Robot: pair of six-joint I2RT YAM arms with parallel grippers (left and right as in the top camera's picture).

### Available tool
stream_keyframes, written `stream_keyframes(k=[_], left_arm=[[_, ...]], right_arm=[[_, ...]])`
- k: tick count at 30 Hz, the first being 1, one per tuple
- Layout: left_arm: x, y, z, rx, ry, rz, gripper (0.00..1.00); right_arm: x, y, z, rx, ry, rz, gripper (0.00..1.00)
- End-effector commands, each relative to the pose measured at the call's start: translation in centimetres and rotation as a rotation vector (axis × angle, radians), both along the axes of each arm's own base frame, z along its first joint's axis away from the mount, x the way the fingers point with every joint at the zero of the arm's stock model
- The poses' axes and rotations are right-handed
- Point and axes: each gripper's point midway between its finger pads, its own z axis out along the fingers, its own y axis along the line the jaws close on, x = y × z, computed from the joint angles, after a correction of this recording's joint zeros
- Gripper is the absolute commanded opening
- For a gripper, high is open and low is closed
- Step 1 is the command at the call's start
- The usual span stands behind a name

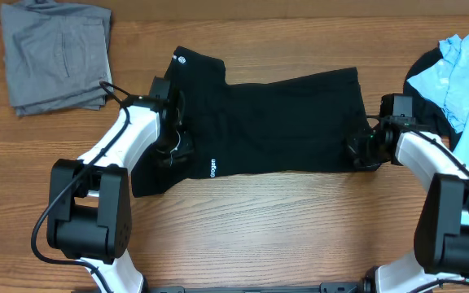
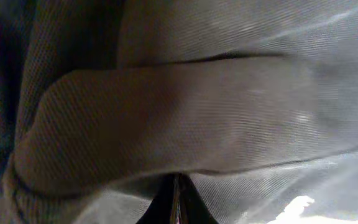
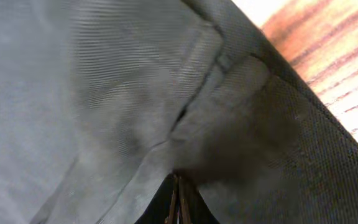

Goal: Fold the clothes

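Note:
The black shirt point(image 1: 275, 122) lies partly folded across the middle of the table, with a small white round logo at its top left corner. My left gripper point(image 1: 176, 145) is shut on the shirt's left side; in the left wrist view its fingers point(image 2: 178, 202) pinch the dark mesh fabric point(image 2: 179, 106). My right gripper point(image 1: 358, 150) is shut on the shirt's lower right edge; in the right wrist view its fingers point(image 3: 178, 202) pinch a folded hem point(image 3: 222, 112). The grey trousers point(image 1: 55, 57) lie folded at the back left. The light blue T-shirt point(image 1: 462, 69) lies at the back right.
The table is brown wood point(image 1: 283, 220). A black cable point(image 1: 116, 94) loops off the left arm toward the trousers. Another black garment point(image 1: 422, 69) lies under the light blue T-shirt. The arms' bases stand at the front left and front right.

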Motion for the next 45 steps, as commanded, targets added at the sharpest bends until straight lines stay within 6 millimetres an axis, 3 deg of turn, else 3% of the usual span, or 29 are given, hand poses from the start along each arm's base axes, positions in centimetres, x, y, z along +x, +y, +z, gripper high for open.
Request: stream_keyframes(k=[1, 9, 13, 17, 22, 27, 31, 35, 40, 45], left_arm=[[-0.8, 1.2, -1.5, 0.061, 0.016, -0.016, 0.04], [-1.6, 7.7, -3.2, 0.258, 0.041, 0.084, 0.08], [-2.4, 9.9, -3.1, 0.26, 0.082, 0.146, 0.07], [-3.7, 11.2, -3.0, 0.262, 0.139, 0.185, 0.04], [-5.2, 11.2, -2.5, 0.267, 0.197, 0.186, 0.04], [-5.7, 11.0, -1.1, 0.272, 0.192, 0.223, 0.04], [-5.4, 11.0, 1.5, 0.265, 0.122, 0.242, 0.04], [-4.2, 10.8, 5.2, 0.248, -0.029, 0.254, 0.04], [-2.5, 9.6, 8.4, 0.202, -0.197, 0.235, 0.21], [-1.2, 6.6, 8.2, 0.088, -0.233, 0.115, 0.33]], right_arm=[[-0.8, -0.6, -1.4, -0.023, 0.064, -0.068, 0.04], [-2.4, -2.4, -1.9, -0.107, 0.135, -0.129, 0.04], [-3.9, -4.1, -2.2, -0.167, 0.204, -0.236, 0.04], [-4.4, -4.3, -2.3, -0.184, 0.228, -0.255, 0.04], [-4.9, -4.3, -1.5, -0.176, 0.235, -0.291, 0.04], [-4.7, -4.9, 1.5, -0.208, 0.166, -0.305, 0.04], [-4.6, -5.8, 5.0, -0.256, 0.082, -0.327, 0.04], [-4.3, -6.0, 8.1, -0.267, -0.017, -0.326, 0.04], [-2.7, -3.4, 9.9, -0.167, -0.129, -0.154, 0.3], [-2.1, -1.9, 9.3, -0.104, -0.141, -0.065, 0.37]])
